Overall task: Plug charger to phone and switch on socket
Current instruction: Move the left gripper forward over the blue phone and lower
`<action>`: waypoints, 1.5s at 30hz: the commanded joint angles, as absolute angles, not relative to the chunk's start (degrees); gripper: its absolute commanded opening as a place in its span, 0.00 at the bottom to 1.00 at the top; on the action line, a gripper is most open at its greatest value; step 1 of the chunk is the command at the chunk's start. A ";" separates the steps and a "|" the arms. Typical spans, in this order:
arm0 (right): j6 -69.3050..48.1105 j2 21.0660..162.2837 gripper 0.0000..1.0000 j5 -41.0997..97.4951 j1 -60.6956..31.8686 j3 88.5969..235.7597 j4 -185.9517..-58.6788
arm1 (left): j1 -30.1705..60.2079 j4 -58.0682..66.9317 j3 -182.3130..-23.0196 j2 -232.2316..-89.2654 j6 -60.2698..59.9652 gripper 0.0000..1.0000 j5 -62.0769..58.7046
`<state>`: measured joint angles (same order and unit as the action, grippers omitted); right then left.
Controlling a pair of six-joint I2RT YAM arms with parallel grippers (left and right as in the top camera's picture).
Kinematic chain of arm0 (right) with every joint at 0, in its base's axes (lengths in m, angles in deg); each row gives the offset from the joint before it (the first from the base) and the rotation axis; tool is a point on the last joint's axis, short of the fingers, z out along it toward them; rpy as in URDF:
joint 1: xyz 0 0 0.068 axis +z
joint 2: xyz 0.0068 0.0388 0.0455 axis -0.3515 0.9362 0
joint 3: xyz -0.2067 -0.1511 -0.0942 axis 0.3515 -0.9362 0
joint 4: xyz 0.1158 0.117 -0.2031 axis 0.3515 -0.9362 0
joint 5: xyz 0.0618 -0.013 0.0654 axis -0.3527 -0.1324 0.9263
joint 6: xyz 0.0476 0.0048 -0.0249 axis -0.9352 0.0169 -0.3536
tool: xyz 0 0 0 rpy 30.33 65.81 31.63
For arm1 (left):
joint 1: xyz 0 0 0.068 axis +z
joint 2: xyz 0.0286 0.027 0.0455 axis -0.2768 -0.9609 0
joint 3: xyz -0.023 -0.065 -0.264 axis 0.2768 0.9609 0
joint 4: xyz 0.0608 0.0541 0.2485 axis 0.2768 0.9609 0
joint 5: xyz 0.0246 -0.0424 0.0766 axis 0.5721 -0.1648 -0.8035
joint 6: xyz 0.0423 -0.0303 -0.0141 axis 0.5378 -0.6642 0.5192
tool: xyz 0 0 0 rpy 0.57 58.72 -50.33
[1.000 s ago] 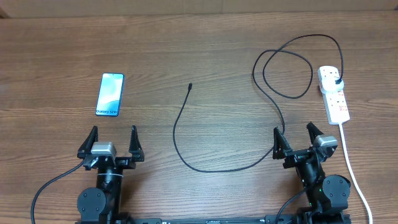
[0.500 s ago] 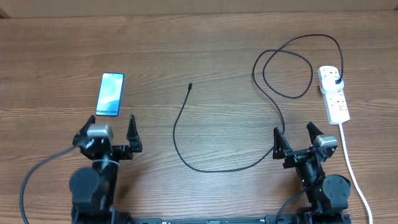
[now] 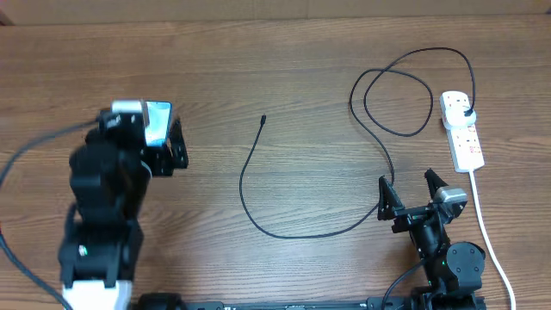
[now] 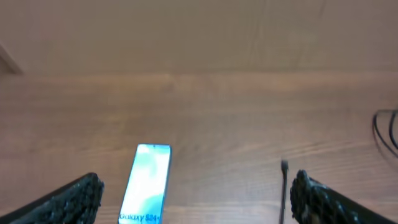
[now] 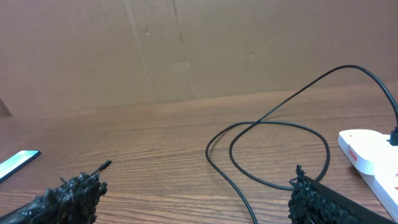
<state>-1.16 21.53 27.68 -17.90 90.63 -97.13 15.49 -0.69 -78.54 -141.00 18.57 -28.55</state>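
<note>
The phone (image 3: 158, 122), with a light blue screen, lies at the left of the wooden table, partly under my left arm. My left gripper (image 3: 145, 138) hovers over its near end, open and empty. In the left wrist view the phone (image 4: 148, 183) lies between the two fingers, left of centre (image 4: 198, 194). The charger, a thin black cable (image 3: 245, 189), has its free tip (image 3: 263, 119) mid-table; the tip also shows in the left wrist view (image 4: 284, 167). Its plug (image 3: 467, 112) sits in the white socket strip (image 3: 463, 138). My right gripper (image 3: 413, 194) rests open and empty over the cable (image 5: 273, 124).
The strip's white cord (image 3: 486, 224) runs down the right side past my right arm. The cable makes a large loop (image 3: 400, 95) at the back right. A cardboard wall (image 5: 186, 43) stands beyond the table's far edge.
My left arm has reached forward from its rest position and now hovers over the phone. The right arm, cable and strip have not moved.
</note>
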 commanded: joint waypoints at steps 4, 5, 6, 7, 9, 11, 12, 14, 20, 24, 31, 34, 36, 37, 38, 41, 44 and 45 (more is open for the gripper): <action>-1.11 21.07 1.00 27.88 -17.64 90.26 -96.88 | 16.06 14.98 -100.37 -157.79 21.96 1.00 -22.60; -1.11 21.07 1.00 27.88 -17.64 90.26 -96.88 | 16.06 17.38 -102.88 -159.73 22.70 0.99 -21.69; -1.11 21.07 1.00 27.88 -17.64 90.26 -96.88 | 16.06 19.85 -105.46 -161.81 23.07 1.00 -20.64; -1.11 21.07 1.00 27.88 -17.64 90.26 -96.88 | 16.06 22.30 -107.82 -163.73 23.40 1.00 -20.44; -1.11 21.07 1.00 27.88 -17.64 90.26 -96.88 | 16.06 24.11 -110.56 -166.68 23.46 1.00 -20.44; -1.11 21.07 1.00 27.88 -17.64 90.26 -96.88 | 16.06 24.31 -110.99 -168.61 23.44 1.00 -20.31; -1.11 21.07 1.00 27.88 -17.64 90.26 -96.88 | 16.06 24.51 -110.99 -169.50 23.44 1.00 -20.31; -1.11 21.07 1.00 27.88 -17.64 90.26 -96.88 | 16.06 25.08 -110.99 -171.05 23.44 1.00 -20.31; -1.11 21.07 1.00 27.88 -17.64 90.26 -96.88 | 16.08 26.23 -110.99 -174.77 25.17 0.99 -21.73; -1.11 21.07 1.00 27.88 -17.64 90.26 -96.88 | 16.08 27.15 -110.99 -177.87 24.71 1.00 -24.81; -1.11 21.07 1.00 27.88 -17.64 90.26 -96.88 | 16.34 27.13 -110.99 -184.98 25.65 0.99 -28.26; -1.11 21.07 1.00 27.88 -17.64 90.26 -96.88 | 17.59 26.65 -110.99 -189.37 26.92 1.00 -28.24; -1.11 21.07 1.00 27.88 -17.64 90.26 -96.88 | 18.55 25.58 -110.99 -191.58 26.92 0.99 -28.24; -1.11 21.07 1.00 27.88 -17.64 90.26 -96.88 | 19.58 24.18 -110.99 -193.52 26.94 0.99 -28.20; -1.11 21.07 1.00 27.88 -17.64 90.26 -96.88 | 20.06 23.33 -110.99 -194.53 27.42 1.00 -27.94; -1.11 21.07 1.00 27.88 -17.64 90.26 -96.88 | 21.89 20.88 -110.99 -197.37 30.37 1.00 -25.38; -1.11 21.07 1.00 27.88 -17.64 90.26 -96.88 | 23.53 20.09 -110.99 -198.51 31.92 1.00 -23.04; -1.11 21.07 1.00 27.88 -17.64 90.26 -96.88 | 23.79 20.11 -110.99 -198.53 32.23 1.00 -23.00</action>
